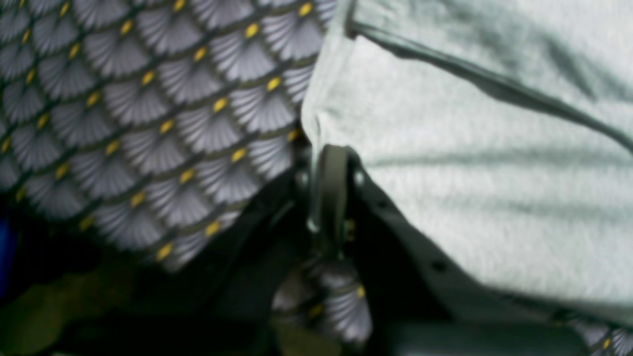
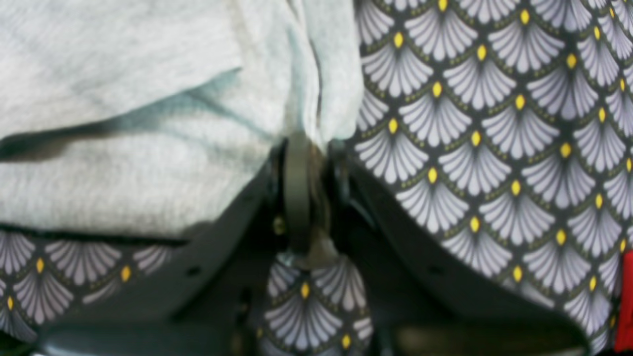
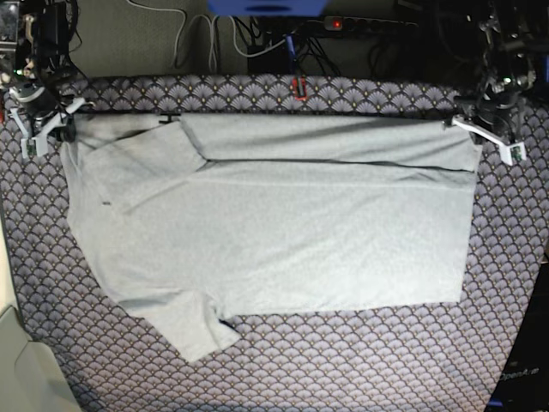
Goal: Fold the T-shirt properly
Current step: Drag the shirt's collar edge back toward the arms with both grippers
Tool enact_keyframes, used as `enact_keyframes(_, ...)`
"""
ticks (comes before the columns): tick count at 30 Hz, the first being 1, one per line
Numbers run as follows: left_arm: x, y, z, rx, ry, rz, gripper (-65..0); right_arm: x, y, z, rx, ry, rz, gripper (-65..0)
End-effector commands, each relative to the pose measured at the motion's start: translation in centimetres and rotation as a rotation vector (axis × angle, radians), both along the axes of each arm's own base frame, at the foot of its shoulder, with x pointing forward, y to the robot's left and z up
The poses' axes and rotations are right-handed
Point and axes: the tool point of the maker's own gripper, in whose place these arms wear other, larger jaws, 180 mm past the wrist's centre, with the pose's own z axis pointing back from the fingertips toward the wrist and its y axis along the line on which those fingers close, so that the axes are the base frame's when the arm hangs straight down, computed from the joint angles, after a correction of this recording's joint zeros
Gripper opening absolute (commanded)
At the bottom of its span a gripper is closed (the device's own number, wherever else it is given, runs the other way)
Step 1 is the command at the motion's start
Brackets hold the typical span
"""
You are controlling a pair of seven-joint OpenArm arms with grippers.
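Note:
The light grey T-shirt (image 3: pixel 283 232) lies spread plain side up on the scallop-patterned tablecloth (image 3: pixel 343 360), with a strip along its far edge folded over. One sleeve points to the near left. My left gripper (image 3: pixel 478 137) is shut on the shirt's far right corner. In the left wrist view its tips (image 1: pixel 329 153) pinch the grey cloth edge (image 1: pixel 470 148). My right gripper (image 3: pixel 53 130) is shut on the shirt's far left corner. In the right wrist view its tips (image 2: pixel 306 143) pinch a bunched edge of the cloth (image 2: pixel 123 148).
Cables and a power strip (image 3: pixel 369 24) lie behind the table's far edge. A small red object (image 3: pixel 299 87) sits at the far edge, middle. A red thing (image 2: pixel 627 296) shows at the right wrist view's border. A pale surface (image 3: pixel 17 369) lies at the near left.

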Motion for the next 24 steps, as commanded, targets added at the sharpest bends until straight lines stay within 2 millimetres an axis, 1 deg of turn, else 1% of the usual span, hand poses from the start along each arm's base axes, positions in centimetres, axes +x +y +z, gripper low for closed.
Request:
enact_keyframes(1,0.0,1.5,1.2,0.048,-0.024,0.019,-64.5,-0.3,-0.6,0.2,-0.02,0.015,0.002,-65.0)
enact_keyframes(3,-0.5,1.6,1.0,0.049,-0.013,0.021,-64.5,-0.4,-0.6,0.1,-0.02,0.018,0.004,-65.0)
enact_keyframes(5,-0.8,1.7,0.8,0.05,-0.005,0.022,-64.5,-1.1,-0.6,-0.2,-0.02,0.033,0.004,-65.0)
enact_keyframes(8,-0.8,1.7,0.8,0.05,-0.005,0.022,-64.5,-1.4,-0.5,-0.2,-0.02,0.038,0.005,-65.0)
enact_keyframes(20,-0.8,1.8,0.6,0.05,0.003,0.025,-63.7,-1.3,-0.5,-0.2,-0.02,0.038,0.005,-65.0)
enact_keyframes(21,-0.8,1.8,0.6,0.048,0.006,0.025,-62.5,-1.3,-0.5,-0.3,-0.02,0.041,0.004,-65.0)
enact_keyframes(22,-0.8,1.8,0.6,0.048,0.006,0.025,-60.5,-1.3,-0.5,-0.3,-0.02,0.043,0.004,-63.5)
enact_keyframes(24,-0.7,1.7,0.7,0.049,0.003,0.022,-52.6,-1.3,-0.6,-0.2,-0.021,0.039,0.003,-57.4)
